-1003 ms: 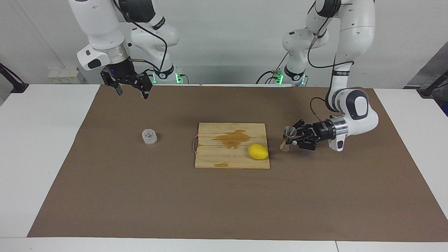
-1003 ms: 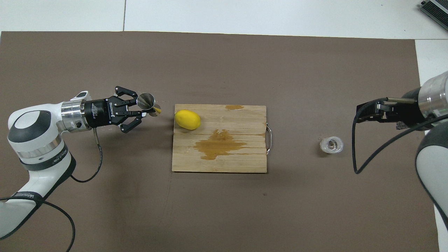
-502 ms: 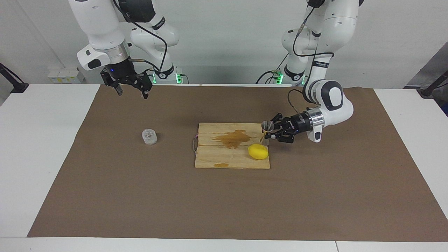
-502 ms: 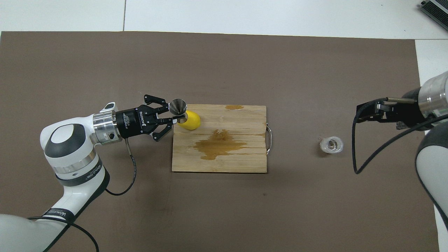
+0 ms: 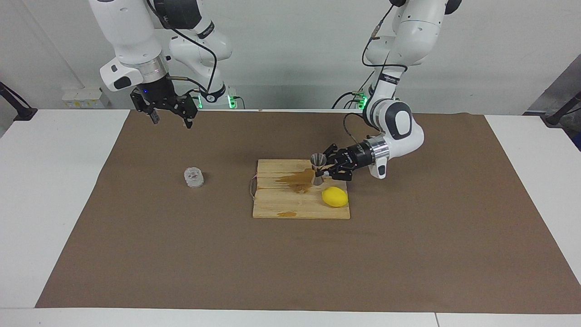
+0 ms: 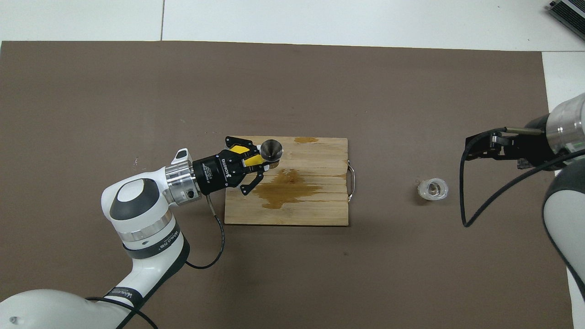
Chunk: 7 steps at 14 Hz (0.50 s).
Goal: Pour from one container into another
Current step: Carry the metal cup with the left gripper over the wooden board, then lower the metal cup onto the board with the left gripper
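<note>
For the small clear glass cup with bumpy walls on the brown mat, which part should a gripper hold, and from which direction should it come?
Probably the bumpy side walls of the small clear glass cup, coming straight down from above. It stands upright, squat, mouth up, alone on the brown mat, so both sides are free. The open right gripper is the closer one.

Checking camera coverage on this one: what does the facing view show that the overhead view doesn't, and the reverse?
Only the facing view shows the whole lemon on the cutting board, both arm bases, and the jigger held upright above the board. Only the overhead view shows down into the jigger's top cone and the glass cup, and there the left gripper covers most of the lemon. Both show the left gripper shut on the jigger, the right gripper open and waiting in the air, the stained board and the cup toward the right arm's end.
</note>
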Each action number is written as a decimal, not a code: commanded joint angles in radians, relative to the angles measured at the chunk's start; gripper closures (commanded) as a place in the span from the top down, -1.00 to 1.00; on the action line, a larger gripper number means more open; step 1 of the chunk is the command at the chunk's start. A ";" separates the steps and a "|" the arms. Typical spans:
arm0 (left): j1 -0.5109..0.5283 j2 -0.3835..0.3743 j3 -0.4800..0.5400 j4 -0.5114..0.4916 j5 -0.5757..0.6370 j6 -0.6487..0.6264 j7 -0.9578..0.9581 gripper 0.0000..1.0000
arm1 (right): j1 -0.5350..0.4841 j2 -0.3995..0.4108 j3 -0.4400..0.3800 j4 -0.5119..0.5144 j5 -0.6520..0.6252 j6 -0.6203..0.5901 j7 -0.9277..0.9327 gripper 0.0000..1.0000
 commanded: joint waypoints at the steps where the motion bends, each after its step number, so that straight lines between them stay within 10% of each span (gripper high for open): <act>1: -0.036 -0.002 0.015 -0.043 -0.082 0.015 0.087 -0.96 | -0.019 0.005 0.006 0.011 0.020 -0.015 -0.024 1.00; 7: -0.079 0.041 0.014 -0.057 -0.187 0.015 0.215 -0.94 | -0.019 0.005 0.006 0.011 0.020 -0.015 -0.024 1.00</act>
